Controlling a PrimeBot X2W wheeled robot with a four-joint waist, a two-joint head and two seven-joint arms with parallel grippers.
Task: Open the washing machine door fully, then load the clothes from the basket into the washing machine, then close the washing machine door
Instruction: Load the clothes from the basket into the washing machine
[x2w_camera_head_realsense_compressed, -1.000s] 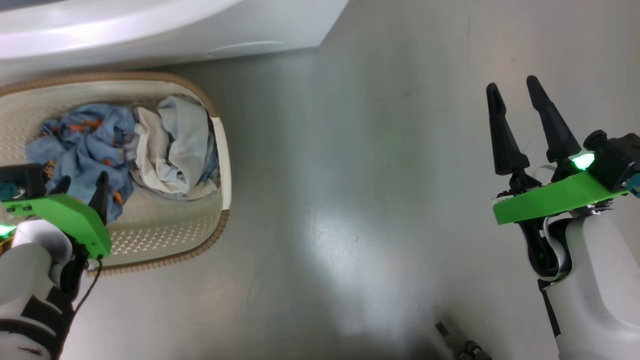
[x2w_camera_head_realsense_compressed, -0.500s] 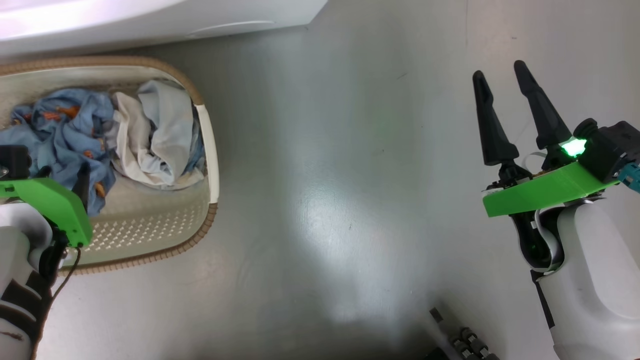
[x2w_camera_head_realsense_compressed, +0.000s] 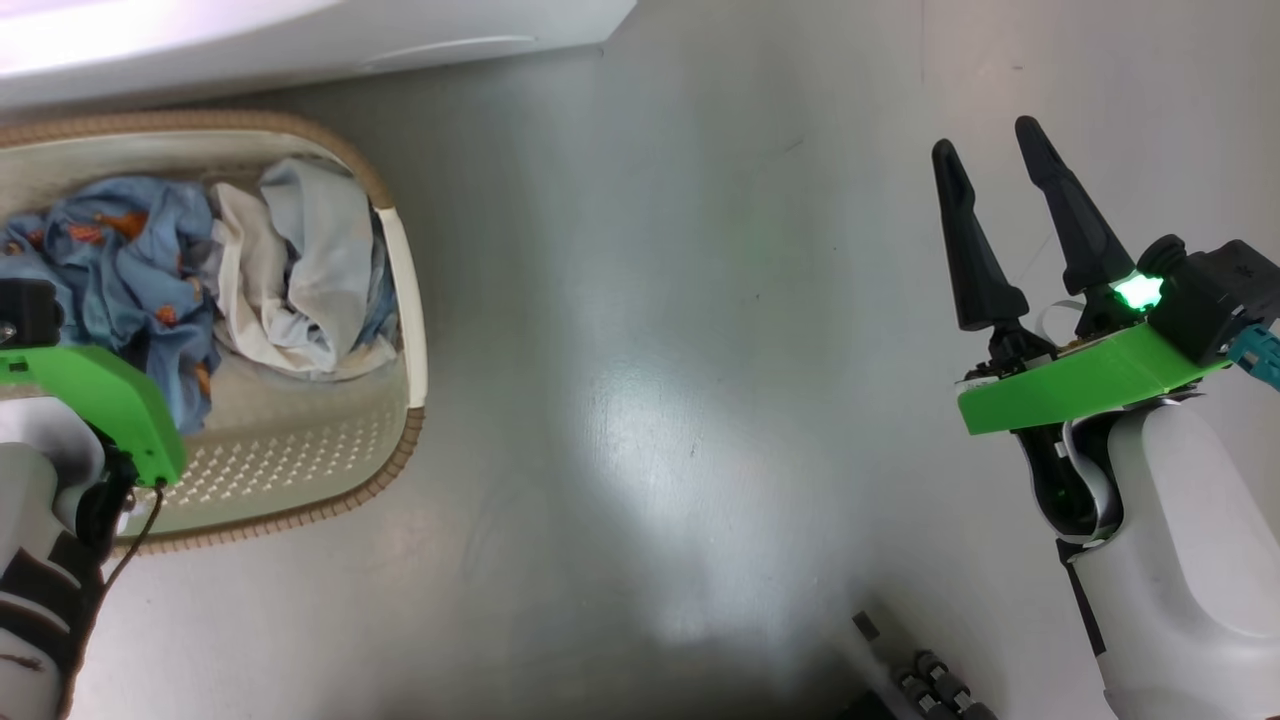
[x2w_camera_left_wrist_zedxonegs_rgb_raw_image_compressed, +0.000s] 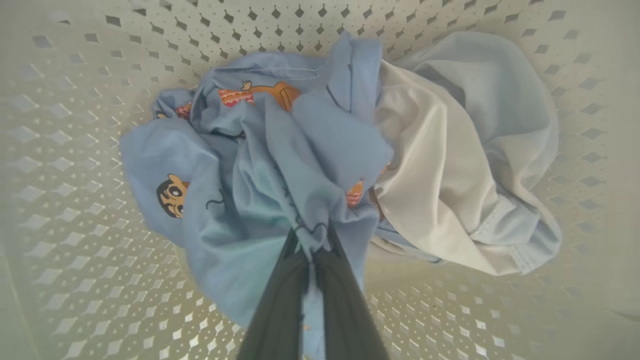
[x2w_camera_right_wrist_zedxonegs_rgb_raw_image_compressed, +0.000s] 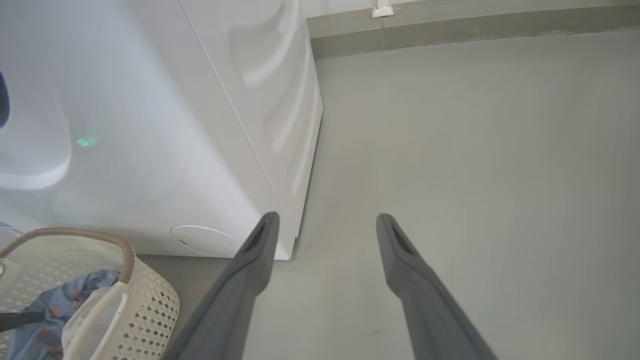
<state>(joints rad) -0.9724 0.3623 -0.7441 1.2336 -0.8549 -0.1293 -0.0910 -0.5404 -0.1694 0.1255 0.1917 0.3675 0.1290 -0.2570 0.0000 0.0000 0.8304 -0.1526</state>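
Observation:
The cream basket (x2w_camera_head_realsense_compressed: 403, 262) sits on the floor before the white washing machine (x2w_camera_head_realsense_compressed: 300, 30), and the clothes lie in it. They are a blue printed garment (x2w_camera_head_realsense_compressed: 120, 250) and a white and pale blue one (x2w_camera_head_realsense_compressed: 290, 270). In the left wrist view my left gripper (x2w_camera_left_wrist_zedxonegs_rgb_raw_image_compressed: 312, 235) is shut on a bunched fold of the blue garment (x2w_camera_left_wrist_zedxonegs_rgb_raw_image_compressed: 280, 150), beside the white one (x2w_camera_left_wrist_zedxonegs_rgb_raw_image_compressed: 440, 165). My right gripper (x2w_camera_head_realsense_compressed: 987, 138) hangs open over bare floor, far right of the basket, with nothing between its fingers (x2w_camera_right_wrist_zedxonegs_rgb_raw_image_compressed: 260, 250). The washing machine door is out of view.
The washer's right front corner and its round white cap (x2w_camera_right_wrist_zedxonegs_rgb_raw_image_compressed: 202, 240) stand just past the basket (x2w_camera_right_wrist_zedxonegs_rgb_raw_image_compressed: 125, 250). Grey floor stretches to the right as far as a wall skirting (x2w_camera_right_wrist_zedxonegs_rgb_raw_image_compressed: 450, 25). A dark jointed part (x2w_camera_head_realsense_compressed: 915, 680) lies at the head view's bottom edge.
My left gripper has shut on the blue garment; its fingers were apart before. The head camera has shifted, so the whole scene has slid left and up. The right gripper stays open.

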